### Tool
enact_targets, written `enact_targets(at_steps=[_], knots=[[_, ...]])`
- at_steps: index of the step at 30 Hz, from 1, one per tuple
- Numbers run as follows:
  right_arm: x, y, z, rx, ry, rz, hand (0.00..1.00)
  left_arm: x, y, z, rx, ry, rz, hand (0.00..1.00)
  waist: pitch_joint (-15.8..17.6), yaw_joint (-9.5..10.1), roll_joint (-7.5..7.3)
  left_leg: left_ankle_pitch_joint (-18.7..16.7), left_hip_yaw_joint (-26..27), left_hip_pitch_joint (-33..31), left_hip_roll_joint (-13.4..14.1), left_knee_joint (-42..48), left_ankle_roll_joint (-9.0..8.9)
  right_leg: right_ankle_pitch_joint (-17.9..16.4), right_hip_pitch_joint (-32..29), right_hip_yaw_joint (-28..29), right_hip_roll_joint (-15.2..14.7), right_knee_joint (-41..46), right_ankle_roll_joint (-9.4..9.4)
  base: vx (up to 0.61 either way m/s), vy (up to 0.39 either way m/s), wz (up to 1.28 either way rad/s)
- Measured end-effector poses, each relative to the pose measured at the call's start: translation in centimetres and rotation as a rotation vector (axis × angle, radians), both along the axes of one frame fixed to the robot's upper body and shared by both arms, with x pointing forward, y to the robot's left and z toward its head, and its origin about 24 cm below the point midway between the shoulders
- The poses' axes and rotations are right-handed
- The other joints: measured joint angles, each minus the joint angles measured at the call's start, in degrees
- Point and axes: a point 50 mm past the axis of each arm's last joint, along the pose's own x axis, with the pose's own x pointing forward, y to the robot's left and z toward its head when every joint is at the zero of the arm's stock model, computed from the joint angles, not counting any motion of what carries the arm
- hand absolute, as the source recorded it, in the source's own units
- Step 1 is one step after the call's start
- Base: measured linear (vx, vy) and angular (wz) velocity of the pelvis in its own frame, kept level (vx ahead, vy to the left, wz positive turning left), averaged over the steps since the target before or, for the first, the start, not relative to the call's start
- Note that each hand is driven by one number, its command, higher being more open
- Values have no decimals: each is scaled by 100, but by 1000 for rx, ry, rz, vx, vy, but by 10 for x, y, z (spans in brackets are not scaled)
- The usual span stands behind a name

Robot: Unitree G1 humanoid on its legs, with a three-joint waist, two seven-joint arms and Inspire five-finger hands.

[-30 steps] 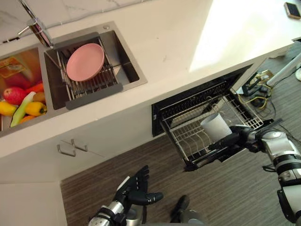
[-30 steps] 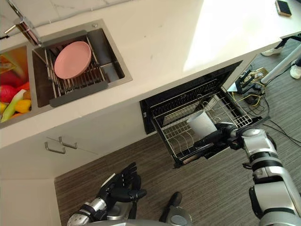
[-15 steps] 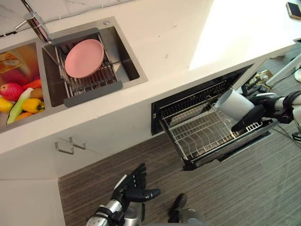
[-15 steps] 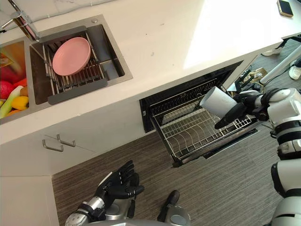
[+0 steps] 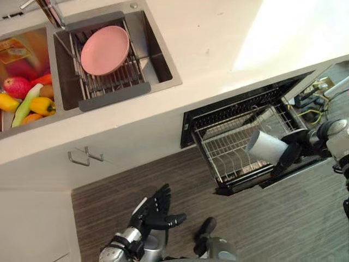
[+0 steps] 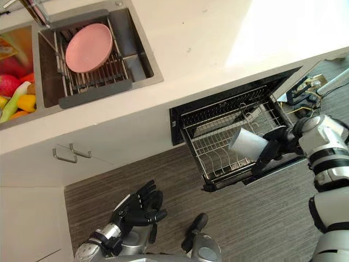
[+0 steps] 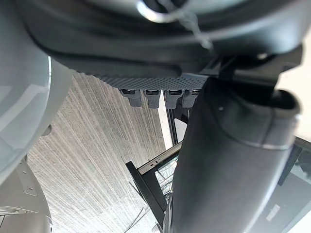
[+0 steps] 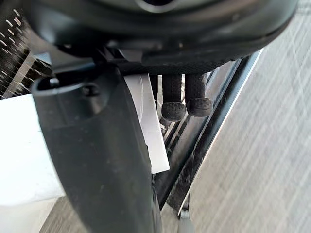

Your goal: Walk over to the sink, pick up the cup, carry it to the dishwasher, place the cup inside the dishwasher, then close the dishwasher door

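My right hand (image 6: 276, 149) is shut on a white cup (image 5: 265, 146); the thumb (image 8: 97, 150) lies along the cup's wall (image 8: 146, 121) and the fingers (image 8: 173, 99) curl round its far side. The cup is tilted on its side, mouth away from the hand. It hangs just over the right front part of the wire rack (image 5: 232, 150), which is pulled out of the open dishwasher (image 5: 240, 109). Whether the cup touches the rack I cannot tell. My left hand (image 5: 155, 209) hangs open low over the floor, away from the counter.
A sink (image 5: 158, 60) in the white counter (image 5: 218, 38) holds a pink plate (image 5: 104, 50) on a drying rack. The basin left of it holds fruit and vegetables (image 5: 27, 101). A cupboard handle (image 5: 82, 158) sits below the sink. Cables (image 5: 311, 106) lie right of the dishwasher.
The right hand has moved the cup a little, still over the rack. The camera has also shifted. The left hand stays low.
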Motion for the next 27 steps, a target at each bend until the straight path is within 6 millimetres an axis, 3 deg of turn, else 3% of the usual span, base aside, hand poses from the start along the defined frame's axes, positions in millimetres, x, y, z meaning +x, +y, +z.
enact_targets(at_steps=[3, 7, 17, 18, 25, 27], knots=[[0, -3, -3, -11, -19, -25, 0, 5, 1, 5, -3, -30, -1, 100, 216, 21, 18, 19, -81, -70, -6, 2, -8, -5, -29, -79, 1, 6, -7, 23, -7, 13], [2, -7, -3, -19, -67, -67, 0, 9, 1, 7, -3, -47, -10, 100, 267, 158, 56, 25, -106, -229, -10, 28, -10, -11, -172, -104, 0, 18, -16, 22, -7, 6], [25, 6, 7, -28, -262, -109, 0, 13, 3, 8, -11, -74, 55, 100, 447, 239, 284, 25, -130, -537, 1, 137, -11, -40, -462, -103, -1, 133, -60, 5, -2, 1], [29, 10, 10, -29, -286, -110, 100, 13, 4, 8, -4, -75, 68, 100, 459, 241, 306, 25, -130, -553, 4, 140, -11, -41, -479, -103, 0, 135, -61, 0, 0, 0], [44, 21, 36, -37, -394, -99, 100, 9, 12, -1, 41, -40, 146, 100, 489, 303, 371, 24, -148, -666, 5, 184, -11, -43, -555, -128, 3, 133, -64, 9, -1, 1], [47, 23, 43, -46, -428, -100, 100, -2, 18, -17, 76, 55, 174, 100, 502, 345, 395, 23, -153, -671, 5, 196, -11, -47, -555, -130, 3, 134, -70, 0, 0, 0]])
